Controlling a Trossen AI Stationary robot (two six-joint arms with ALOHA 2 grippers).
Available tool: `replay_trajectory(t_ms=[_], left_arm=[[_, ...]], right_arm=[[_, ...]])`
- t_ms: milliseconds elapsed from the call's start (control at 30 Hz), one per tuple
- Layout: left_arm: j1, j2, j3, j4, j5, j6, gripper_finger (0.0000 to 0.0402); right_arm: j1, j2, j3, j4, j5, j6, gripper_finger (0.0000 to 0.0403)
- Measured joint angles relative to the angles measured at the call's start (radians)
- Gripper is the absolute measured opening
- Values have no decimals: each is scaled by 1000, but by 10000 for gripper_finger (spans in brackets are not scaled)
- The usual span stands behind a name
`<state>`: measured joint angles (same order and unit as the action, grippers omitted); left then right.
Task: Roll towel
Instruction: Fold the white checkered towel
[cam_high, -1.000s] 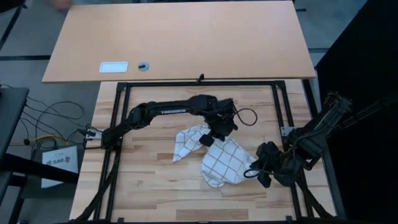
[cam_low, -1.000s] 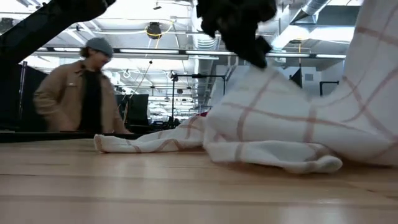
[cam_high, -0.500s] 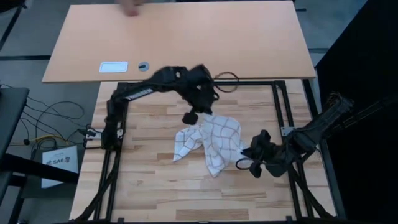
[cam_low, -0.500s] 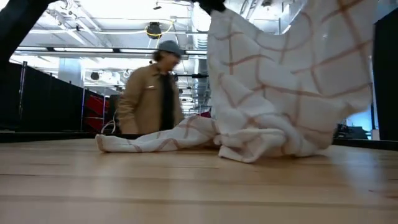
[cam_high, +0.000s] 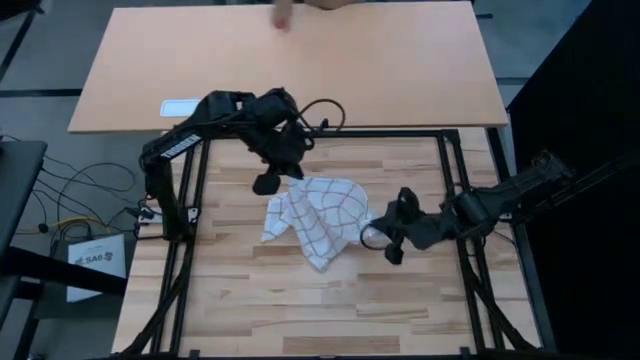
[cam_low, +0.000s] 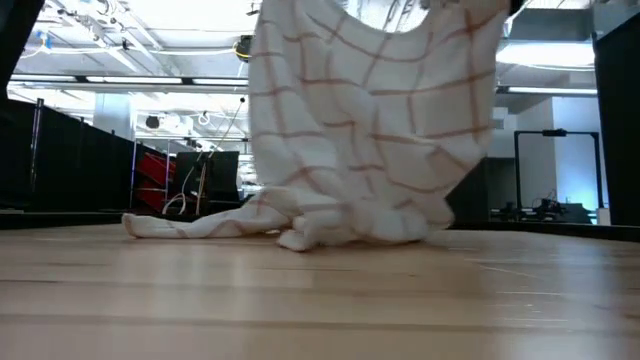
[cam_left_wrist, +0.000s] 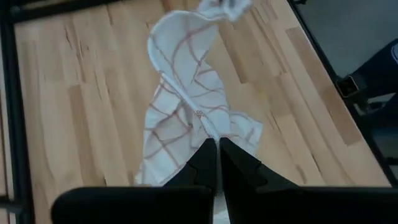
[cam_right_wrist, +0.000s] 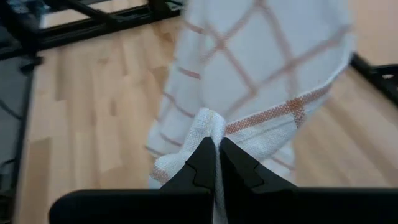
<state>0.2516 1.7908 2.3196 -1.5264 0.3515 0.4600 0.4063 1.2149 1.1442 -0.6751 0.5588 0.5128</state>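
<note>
The towel (cam_high: 318, 215), white with thin reddish-brown check lines, hangs between my two grippers over the middle of the wooden table. In the low view the towel (cam_low: 370, 120) drops from above the picture. Its bunched lower folds (cam_low: 340, 232) and a flat tail (cam_low: 165, 225) lie on the table. My left gripper (cam_high: 272, 185) is raised at the towel's far left end and is shut on it. My right gripper (cam_high: 382, 240) is at the towel's right end and is also shut on it. My left gripper pinches a bunched end of the towel (cam_left_wrist: 208, 132) between its two shut fingers, slanting down from the far left. The cloth hangs slack below the fingers and down to the table. My right gripper pinches a gathered fold at the towel's hemmed edge (cam_right_wrist: 208, 127), beside its reddish-brown stripe. It comes from the table's right, slanting down. That end is lifted clear, and the cloth runs away from the fingers toward the left gripper.
A black rail frame (cam_high: 200, 140) borders the wooden table. Beyond the far edge stands a tan table (cam_high: 400, 60) with a small white card (cam_high: 178, 105); a person's hand (cam_high: 285, 15) shows at its far side. Bare wood lies near the table's front edge.
My left gripper has risen and gone toward the table's far left, drawing the towel's end up with it. My right gripper has gone left and toward the far edge with its end. The towel has been lifted and shifted left; its lower folds stay on the table.
</note>
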Motion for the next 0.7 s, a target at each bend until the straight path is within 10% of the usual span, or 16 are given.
replay_trajectory(t_ms=[700], left_arm=[[197,-104,-1,81,-80,-41,0]], right_arm=[[-552,-139,0,154,-277,-446,0]])
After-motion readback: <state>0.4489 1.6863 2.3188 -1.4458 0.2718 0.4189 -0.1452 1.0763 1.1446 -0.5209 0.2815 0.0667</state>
